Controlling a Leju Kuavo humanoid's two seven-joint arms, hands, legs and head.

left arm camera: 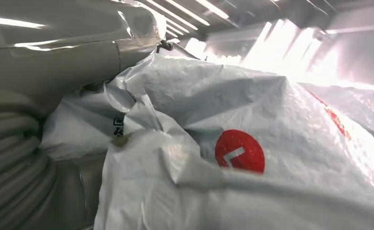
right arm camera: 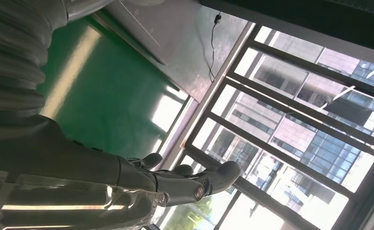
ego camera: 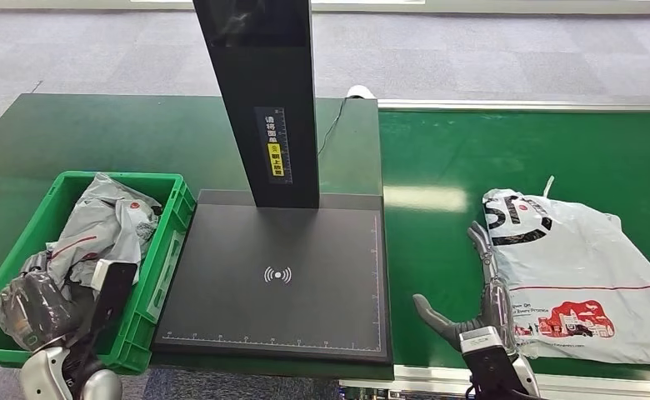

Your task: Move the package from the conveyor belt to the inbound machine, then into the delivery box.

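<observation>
Right hand point(ego camera: 482, 293) is spread wide, fingers touching the package point(ego camera: 584, 279) edge on the conveyor belt point(ego camera: 438, 250). Left hand point(ego camera: 34, 304) sits in the delivery box point(ego camera: 159, 250), wrapped in plastic, grip impossible to read.

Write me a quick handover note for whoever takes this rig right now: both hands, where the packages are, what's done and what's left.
Left hand: down in the green delivery box, against a crumpled grey package lying there; grip unclear.
Right hand: open, fingers spread, at the left edge of the white package on the conveyor belt, not gripping it.
Inbound machine: platform bare.
Done: one package is in the box.
Left: grip the white package, place it on the machine, then into the box.
</observation>
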